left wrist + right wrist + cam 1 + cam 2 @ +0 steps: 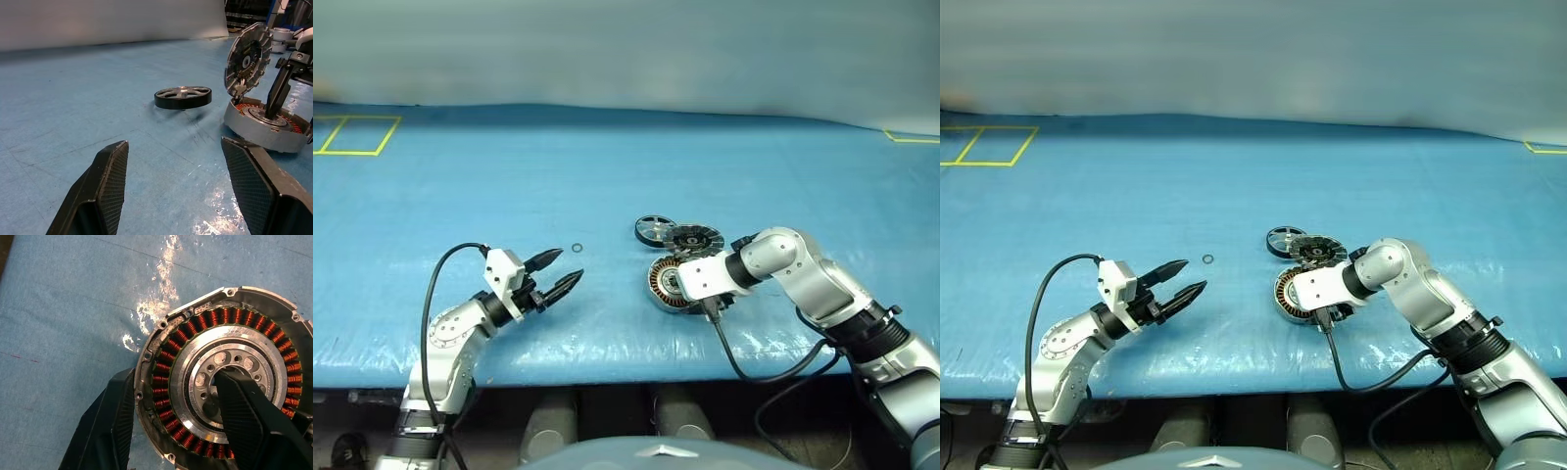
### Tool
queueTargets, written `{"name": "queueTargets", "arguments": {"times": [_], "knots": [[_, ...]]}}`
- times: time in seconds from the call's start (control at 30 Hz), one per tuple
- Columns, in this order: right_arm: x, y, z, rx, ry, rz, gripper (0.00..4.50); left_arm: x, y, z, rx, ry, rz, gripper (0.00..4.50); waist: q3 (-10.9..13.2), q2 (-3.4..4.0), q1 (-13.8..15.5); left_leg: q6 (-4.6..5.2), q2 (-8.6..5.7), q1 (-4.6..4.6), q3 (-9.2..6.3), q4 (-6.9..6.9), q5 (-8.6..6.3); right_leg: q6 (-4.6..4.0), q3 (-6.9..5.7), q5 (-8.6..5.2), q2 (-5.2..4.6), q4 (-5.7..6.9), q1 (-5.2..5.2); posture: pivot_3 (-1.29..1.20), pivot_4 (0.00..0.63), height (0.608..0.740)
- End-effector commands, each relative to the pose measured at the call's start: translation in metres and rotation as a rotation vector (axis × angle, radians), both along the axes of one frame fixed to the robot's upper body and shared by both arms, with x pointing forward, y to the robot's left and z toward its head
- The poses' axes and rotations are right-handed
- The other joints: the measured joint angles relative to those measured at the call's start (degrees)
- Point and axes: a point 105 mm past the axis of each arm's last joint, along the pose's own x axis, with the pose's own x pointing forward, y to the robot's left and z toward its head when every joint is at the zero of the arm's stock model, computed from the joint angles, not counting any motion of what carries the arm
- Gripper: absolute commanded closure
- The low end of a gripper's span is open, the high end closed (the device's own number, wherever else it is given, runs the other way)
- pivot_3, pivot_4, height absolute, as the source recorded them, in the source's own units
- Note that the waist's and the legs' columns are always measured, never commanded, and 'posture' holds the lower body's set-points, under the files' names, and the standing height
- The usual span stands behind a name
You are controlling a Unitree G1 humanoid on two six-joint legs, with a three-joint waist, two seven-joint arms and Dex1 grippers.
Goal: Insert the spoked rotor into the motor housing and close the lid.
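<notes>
It looked like a robotics lab or test workshop: a wide bench covered in a blue sheet [607,166] marked with yellow tape squares [357,135], a plain pale wall behind, and, perhaps, equipment racks [254,12] dimly visible at the far edge.

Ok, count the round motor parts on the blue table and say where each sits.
3. The spoked rotor lies farthest from the robot; the lid leans tilted beside it, against the motor housing, which sits nearest. The right arm hides part of the housing.
</notes>
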Motion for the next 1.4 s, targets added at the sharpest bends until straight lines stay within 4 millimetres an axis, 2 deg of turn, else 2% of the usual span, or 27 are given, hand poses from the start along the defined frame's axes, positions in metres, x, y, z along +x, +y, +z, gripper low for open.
{"name": "queueTargets", "arguments": {"times": [0.03,0.23,0.57,0.77,0.93,1.03,1.13,1.3,1.4], "knots": [[0.001,0.009,0.004,0.019,-0.04,0.022,2.24,-0.001,0.004,0.017,0.009,-0.071,0.01,1.21,0.0,-0.01,-0.2,0.0,0.01,0.02,0.0,0.0,0.0,0.0,0.0,0.0,0.01,0.01,0.01,0.0,0.15,0.74],[0.0,0.041,0.02,0.084,-0.103,0.103,2.24,-0.007,0.013,0.015,0.027,-0.055,0.042,1.21,0.0,0.03,-1.2,0.0,0.03,0.04,0.01,-0.02,0.0,-0.01,0.0,0.0,0.02,0.1,-0.04,0.0,0.15,0.74],[-0.007,0.077,0.016,0.103,-0.089,0.232,2.24,-0.015,0.031,0.01,0.059,-0.04,0.123,1.21,0.1,0.05,-0.9,-0.01,-0.01,-0.08,-0.02,-0.07,-0.01,-0.04,-0.02,-0.01,-0.03,0.04,-0.13,0.0,0.15,0.74],[-0.004,0.088,0.012,0.103,-0.081,0.246,2.24,-0.019,0.03,0.008,0.058,-0.03,0.133,1.21,0.1,0.06,-1.0,-0.01,0.01,-0.06,-0.02,-0.06,-0.01,-0.04,-0.03,-0.01,-0.02,0.06,-0.13,0.0,0.15,0.74],[0.002,0.086,0.003,0.07,-0.054,0.219,2.24,-0.018,0.028,0.008,0.051,-0.029,0.134,1.21,0.0,0.06,-1.1,-0.01,0.02,-0.02,-0.03,-0.06,0.0,-0.05,-0.04,-0.01,-0.01,0.08,-0.09,0.0,0.15,0.74],[0.005,0.089,0.008,0.113,-0.078,0.197,1.53,-0.018,0.028,0.008,0.05,-0.028,0.135,1.21,0.1,0.07,-1.1,-0.01,0.02,-0.01,-0.02,-0.06,0.0,-0.05,-0.04,-0.01,-0.01,0.08,-0.08,0.0,0.15,0.74],[0.003,0.093,0.022,0.204,-0.08,0.172,0.55,-0.017,0.027,0.006,0.05,-0.025,0.131,1.21,0.1,0.07,-0.9,-0.01,0.01,-0.03,-0.03,-0.07,-0.01,-0.05,-0.03,-0.01,-0.02,0.08,-0.1,0.0,0.15,0.74],[-0.008,0.09,0.042,0.342,-0.043,0.129,0.55,-0.013,0.022,0.005,0.045,-0.021,0.105,1.21,0.1,0.08,-0.7,-0.02,-0.01,-0.08,-0.05,-0.08,-0.01,-0.05,-0.04,-0.01,-0.03,0.05,-0.11,0.0,0.15,0.74],[-0.012,0.077,0.058,0.492,-0.021,0.02,0.55,-0.007,0.017,0.004,0.07,-0.037,0.079,1.21,0.1,0.08,-0.4,-0.02,-0.01,-0.08,-0.09,-0.08,-0.01,-0.06,-0.07,-0.02,-0.03,0.04,-0.1,0.0,0.15,0.74]]}}
